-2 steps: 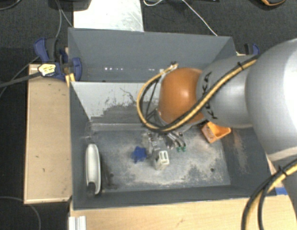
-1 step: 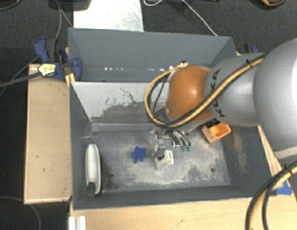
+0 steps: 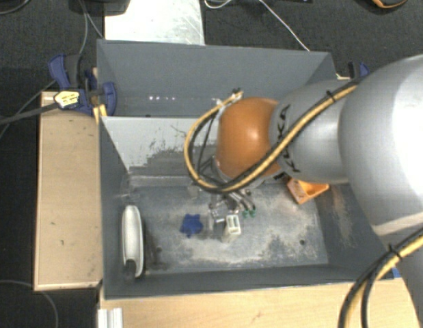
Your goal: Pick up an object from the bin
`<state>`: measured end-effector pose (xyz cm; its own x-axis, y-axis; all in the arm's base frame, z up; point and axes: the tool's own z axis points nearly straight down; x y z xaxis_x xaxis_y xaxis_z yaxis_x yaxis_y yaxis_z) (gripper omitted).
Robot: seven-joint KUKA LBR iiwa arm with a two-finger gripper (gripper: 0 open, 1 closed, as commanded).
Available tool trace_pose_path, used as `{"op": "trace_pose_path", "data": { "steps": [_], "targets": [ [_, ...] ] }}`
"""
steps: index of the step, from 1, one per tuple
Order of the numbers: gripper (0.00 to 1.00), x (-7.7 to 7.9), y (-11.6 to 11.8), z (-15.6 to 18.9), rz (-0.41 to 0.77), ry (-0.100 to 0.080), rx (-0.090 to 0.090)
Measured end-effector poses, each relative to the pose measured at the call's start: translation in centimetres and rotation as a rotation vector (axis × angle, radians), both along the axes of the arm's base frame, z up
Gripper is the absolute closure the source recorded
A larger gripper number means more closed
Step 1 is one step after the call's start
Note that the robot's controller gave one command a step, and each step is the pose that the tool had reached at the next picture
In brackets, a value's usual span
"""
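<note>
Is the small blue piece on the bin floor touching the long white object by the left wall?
Apart. The camera view shows bare bin floor between the small blue piece and the long white object.

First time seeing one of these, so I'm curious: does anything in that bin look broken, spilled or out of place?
Nothing stands out. The bin's floor is scuffed pale, which looks like wear, not a spill. A long white thing lies along the left wall, a small blue piece beside the claw, neither visibly damaged.

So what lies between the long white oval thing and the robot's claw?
In the camera view, a small blue lump lies there, nearer the gripper.
</note>
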<state>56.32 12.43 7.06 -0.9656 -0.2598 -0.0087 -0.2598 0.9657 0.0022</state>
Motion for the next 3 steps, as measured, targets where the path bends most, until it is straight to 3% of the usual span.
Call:
{"op": "trace_pose_path", "data": {
  "steps": [1,2,3],
  "targets": [
    [0.0,0.0,0.0,0.0,-0.001,0.0,0.0],
    [0.0,-0.2,2.3,0.0,0.198,-0.005,-0.001],
    [1.0,-0.4,3.2,0.0,0.461,-0.005,-0.002]
  ]
}}
